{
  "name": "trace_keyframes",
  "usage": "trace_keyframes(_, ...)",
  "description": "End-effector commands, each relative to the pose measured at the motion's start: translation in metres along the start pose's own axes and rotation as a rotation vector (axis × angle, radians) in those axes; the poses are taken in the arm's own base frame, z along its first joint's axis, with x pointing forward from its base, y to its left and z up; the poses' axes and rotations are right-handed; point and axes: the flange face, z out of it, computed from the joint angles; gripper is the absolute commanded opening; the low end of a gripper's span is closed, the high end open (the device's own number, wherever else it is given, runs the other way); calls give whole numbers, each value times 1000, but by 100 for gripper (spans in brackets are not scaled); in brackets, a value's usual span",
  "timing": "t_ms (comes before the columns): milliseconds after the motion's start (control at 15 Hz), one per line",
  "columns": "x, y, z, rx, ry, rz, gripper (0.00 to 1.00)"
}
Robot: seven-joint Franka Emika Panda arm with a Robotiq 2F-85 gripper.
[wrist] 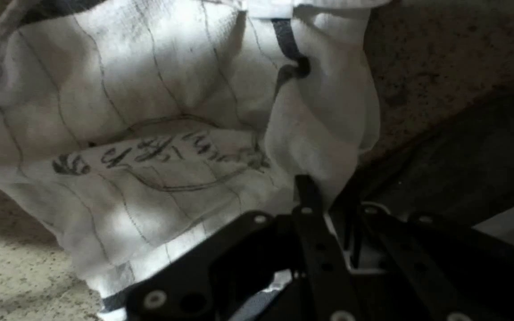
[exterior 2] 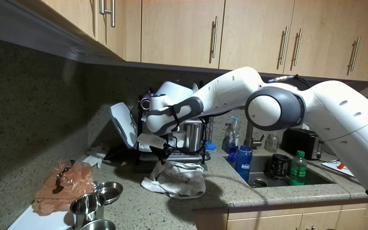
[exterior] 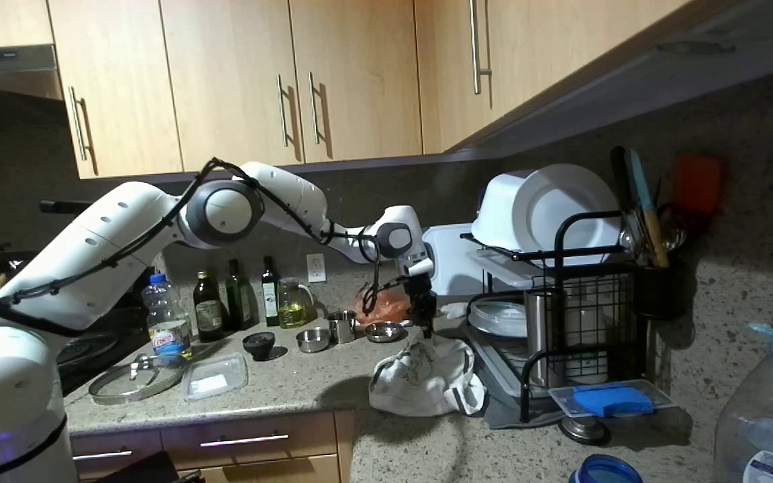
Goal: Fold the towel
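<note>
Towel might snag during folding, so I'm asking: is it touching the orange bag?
Apart. An exterior view shows a strip of countertop between the towel and the orange bag.

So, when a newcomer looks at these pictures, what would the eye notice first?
Probably the long white jointed robot arm, stretched over the speckled stone countertop. Its black claw is at a crumpled white cloth towel with dark stripes, beside the tall black wire dish rack. A crinkled orange plastic bag also stands out, near the speckled wall.
</note>
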Motion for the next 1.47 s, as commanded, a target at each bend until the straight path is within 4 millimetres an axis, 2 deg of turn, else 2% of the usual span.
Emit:
trace_keyframes(0,-7,-5,10,-41,-1,-31,48)
trace_keyframes(267,-23,-4,15,-49,6,-59,77)
trace_keyframes(467,-40,2,4,-35,29,-106,99)
trace_keyframes(667,-59,15,-8,-18,46,-153,100)
trace_keyframes(933,-79,48,-22,-51,62,-184,100)
trace_keyframes(1267,-84,101,-41,-104,51,-202,100)
trace_keyframes(1333,-82,70,-27,-100,55,-196,100)
trace_keyframes(1400,-81,79,-30,-106,50,-196,100)
